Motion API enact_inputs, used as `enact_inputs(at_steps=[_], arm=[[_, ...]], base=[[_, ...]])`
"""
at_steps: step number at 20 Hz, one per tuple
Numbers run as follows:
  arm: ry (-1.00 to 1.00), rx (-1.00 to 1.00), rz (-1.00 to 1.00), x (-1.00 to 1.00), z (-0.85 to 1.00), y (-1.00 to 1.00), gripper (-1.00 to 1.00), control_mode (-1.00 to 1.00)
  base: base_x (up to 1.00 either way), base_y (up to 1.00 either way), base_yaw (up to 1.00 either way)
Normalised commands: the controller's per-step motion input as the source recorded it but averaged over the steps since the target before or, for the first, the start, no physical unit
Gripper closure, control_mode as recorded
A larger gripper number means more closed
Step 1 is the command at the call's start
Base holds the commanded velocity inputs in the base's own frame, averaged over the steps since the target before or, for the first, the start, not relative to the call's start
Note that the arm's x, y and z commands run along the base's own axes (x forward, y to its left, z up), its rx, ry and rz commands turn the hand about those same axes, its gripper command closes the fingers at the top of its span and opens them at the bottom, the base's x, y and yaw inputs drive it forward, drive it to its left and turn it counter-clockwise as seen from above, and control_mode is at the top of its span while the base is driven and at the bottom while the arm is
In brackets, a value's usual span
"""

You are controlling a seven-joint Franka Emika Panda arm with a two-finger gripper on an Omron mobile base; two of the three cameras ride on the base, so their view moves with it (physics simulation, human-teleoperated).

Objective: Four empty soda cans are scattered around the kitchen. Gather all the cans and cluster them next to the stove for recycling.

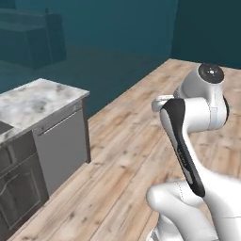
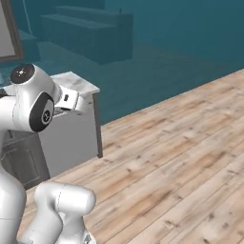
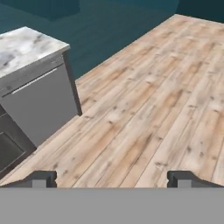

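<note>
Gripper [image 3: 112, 178] spread wide and holding nothing, aimed over bare wood floor [image 3: 144, 109]. Marble counter [image 3: 26, 50] ends at a corner on the left, with a grey cabinet front [image 3: 41, 103] below it.

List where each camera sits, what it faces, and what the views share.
Left base view: behind the arm's left, facing the marble counter; arm at right.
Right base view: behind the arm's right, facing the wood floor; arm at left.
Hand view: on the hand, facing the floor; gripper jaws apart.
Shared: counter, grey cabinet, floor.
</note>
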Motion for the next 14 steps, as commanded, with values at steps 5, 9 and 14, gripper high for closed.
enact_inputs(at_steps=[5, 9, 14], arm=[[0.00, 0.00, 0.00, 0.00, 0.00, 0.00, -1.00, 1.00], [0.00, 0.00, 0.00, 0.00, 0.00, 0.00, -1.00, 1.00], [0.00, 0.00, 0.00, 0.00, 0.00, 0.00, -1.00, 1.00]], base=[[0.08, 0.07, -0.46], [0.03, 0.11, -0.47], [0.20, 0.23, -0.42]])
